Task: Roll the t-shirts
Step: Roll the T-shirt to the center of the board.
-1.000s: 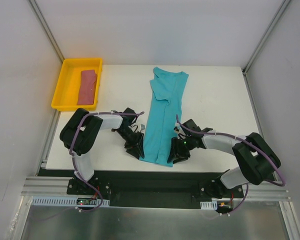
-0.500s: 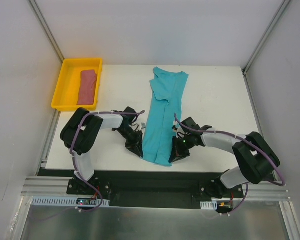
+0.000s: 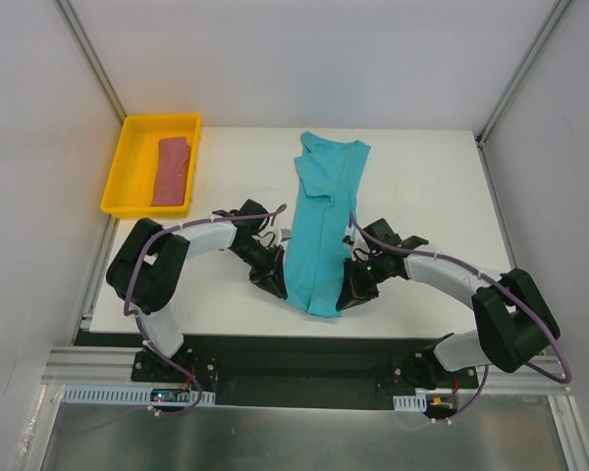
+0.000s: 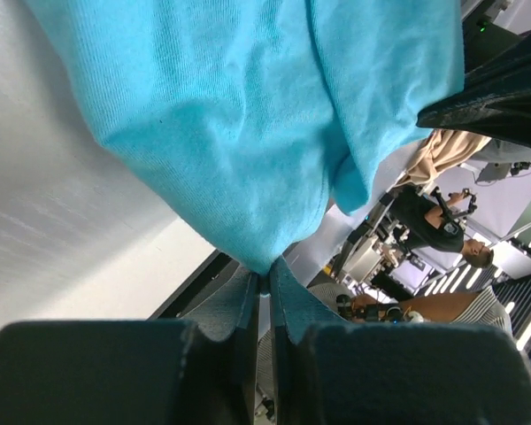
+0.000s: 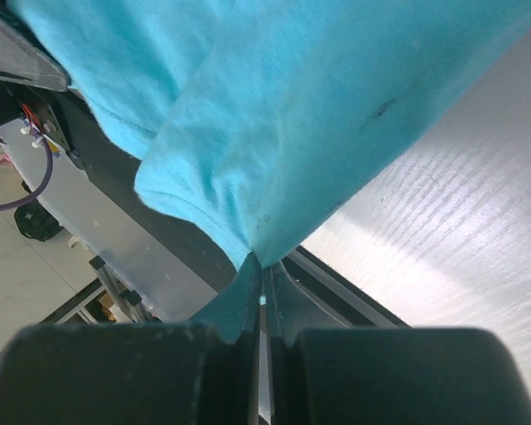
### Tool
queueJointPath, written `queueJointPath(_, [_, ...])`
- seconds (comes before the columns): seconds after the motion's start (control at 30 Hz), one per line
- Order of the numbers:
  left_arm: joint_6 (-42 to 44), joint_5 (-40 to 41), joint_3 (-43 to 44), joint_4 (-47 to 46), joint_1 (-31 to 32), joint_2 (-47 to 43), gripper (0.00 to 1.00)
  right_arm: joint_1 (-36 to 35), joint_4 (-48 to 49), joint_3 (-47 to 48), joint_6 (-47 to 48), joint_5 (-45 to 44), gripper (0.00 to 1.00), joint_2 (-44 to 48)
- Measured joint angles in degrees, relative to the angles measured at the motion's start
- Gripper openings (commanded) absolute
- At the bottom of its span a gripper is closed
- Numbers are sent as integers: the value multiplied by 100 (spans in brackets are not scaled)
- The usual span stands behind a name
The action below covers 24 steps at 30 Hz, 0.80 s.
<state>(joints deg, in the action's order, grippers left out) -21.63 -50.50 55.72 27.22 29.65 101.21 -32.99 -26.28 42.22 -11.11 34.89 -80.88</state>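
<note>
A matte white table point(image 3: 422, 196) sits between pale grey walls, and a rigid yellow plastic tray point(image 3: 118, 186) at its far left corner holds the dusty pink t-shirt point(image 3: 172, 169), bundled into a compact oblong. The teal t-shirt point(image 3: 319, 226), a soft fine-ribbed knit folded into a long narrow strip, lies down the table's middle, collar end far. The left gripper point(image 3: 275, 283) and right gripper point(image 3: 351, 289) flank its near end, each pinched tight on a bunched hem corner.

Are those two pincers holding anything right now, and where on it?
Both grip the teal t-shirt at its near end: left pincer the left corner, right pincer the right corner.
</note>
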Motion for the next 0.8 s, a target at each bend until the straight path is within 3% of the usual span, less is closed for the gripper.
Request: queueJointPath(0.8, [-44,-179,-42,-44,-238,-280,4,201,-852,505,-181,-413,1,-74])
